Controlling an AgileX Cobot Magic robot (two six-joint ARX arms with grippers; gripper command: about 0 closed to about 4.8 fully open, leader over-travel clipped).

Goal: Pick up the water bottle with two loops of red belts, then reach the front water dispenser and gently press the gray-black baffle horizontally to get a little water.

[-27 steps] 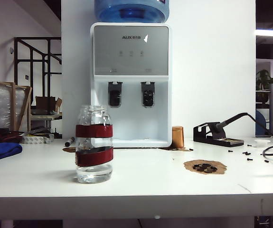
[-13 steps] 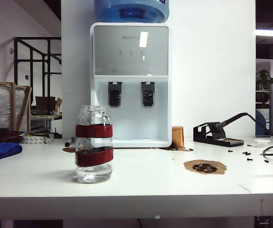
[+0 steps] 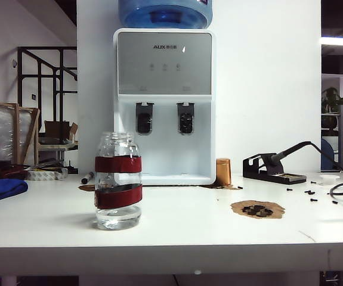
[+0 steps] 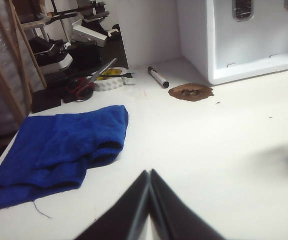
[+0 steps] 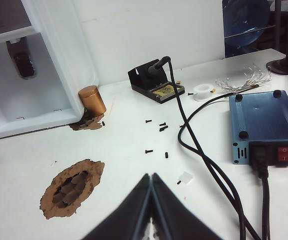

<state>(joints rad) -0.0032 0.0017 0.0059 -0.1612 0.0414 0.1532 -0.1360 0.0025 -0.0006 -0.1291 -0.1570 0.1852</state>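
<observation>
**Bottle standing on the desk, both pincers closed and empty**

Exterior view: the water bottle [image 3: 118, 181], clear glass with two dark red bands, stands upright on the white desk [image 3: 177, 229], free of any grip. The water dispenser [image 3: 164, 106] rises behind it at about 1 o'clock from the bottle, against the back wall, with a blue jug [image 3: 165, 13] on top. Its two dark levers hang side by side under the gray panel; the gray-black baffle [image 3: 185, 118] is the right-hand one, at 3 o'clock from the left lever [image 3: 144, 118]. A small copper cylinder [image 3: 223, 171] stands just beside the dispenser's right lower corner. At 4 o'clock from the dispenser lies a brown patch [image 3: 257, 208], and farther right a soldering iron stand [image 3: 274, 168] with its cable. Neither arm shows in this view.

Left wrist view: the left pincer [image 4: 149, 175] has its fingers pressed together, holding nothing, above bare desk. A blue cloth [image 4: 58, 150], scissors [image 4: 86, 82] and a marker [image 4: 159, 77] lie beyond it.

Right wrist view: the right pincer [image 5: 151, 177] is likewise pressed together and empty, over the desk near the brown patch [image 5: 72, 187], small black screws [image 5: 156, 127] and a blue power box [image 5: 266, 125].
</observation>
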